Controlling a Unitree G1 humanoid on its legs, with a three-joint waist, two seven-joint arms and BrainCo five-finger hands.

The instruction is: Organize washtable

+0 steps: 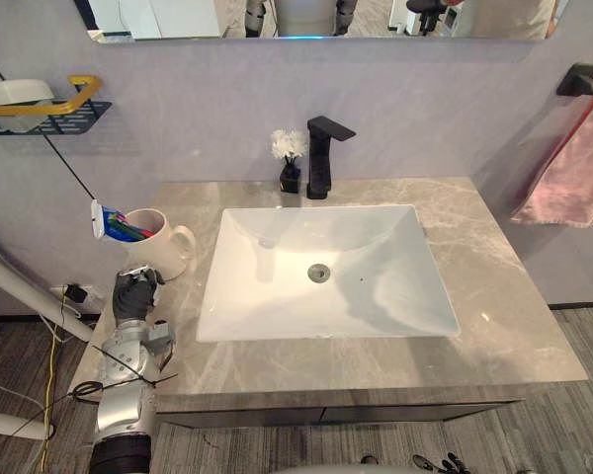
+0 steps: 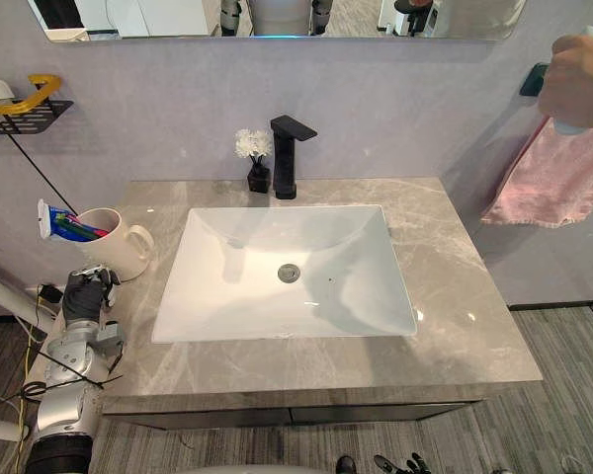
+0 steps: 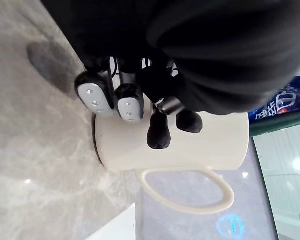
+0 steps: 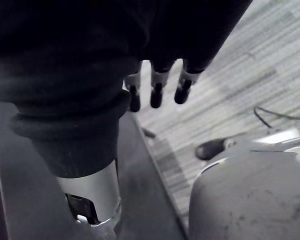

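The left hand (image 1: pixel 133 293), fingers curled on nothing, is hovering at six o'clock of the mug (image 1: pixel 161 244), which is standing on the desk (image 1: pixel 494 326) at the sink's (image 1: pixel 321 267) nine o'clock, apparently lining up a grasp. The right hand (image 4: pixel 157 92) is hanging slack-fingered, idle.

One mug (image 1: pixel 163 247) counted at washtable (image 1: pixel 494 326) left edge. One faucet (image 1: pixel 321 158), one flower vase (image 1: pixel 290 163) counted at back edge. One basin (image 1: pixel 376 286) sunk mid-top. One towel (image 1: pixel 573 178), one shelf (image 1: pixel 40 114), one mirror (image 1: pixel 316 15) counted on wall.
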